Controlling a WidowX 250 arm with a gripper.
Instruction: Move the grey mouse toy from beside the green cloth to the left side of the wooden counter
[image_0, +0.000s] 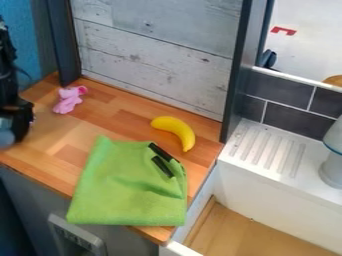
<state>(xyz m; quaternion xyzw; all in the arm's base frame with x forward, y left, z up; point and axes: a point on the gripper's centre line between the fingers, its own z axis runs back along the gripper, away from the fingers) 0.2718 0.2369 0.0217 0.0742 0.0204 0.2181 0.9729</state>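
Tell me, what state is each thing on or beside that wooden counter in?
Pink toy: lying on the counter.
Banana: unpeeled, lying on the counter.
Cloth: mostly flat, hanging over the counter's front edge.
Black strips: side by side against the cloth.

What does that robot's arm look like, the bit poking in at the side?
The robot arm is black and chunky, with an uneven, blocky outline. A thin dark cable seems to curve beside it, and a rounded blue-grey object shows low down.
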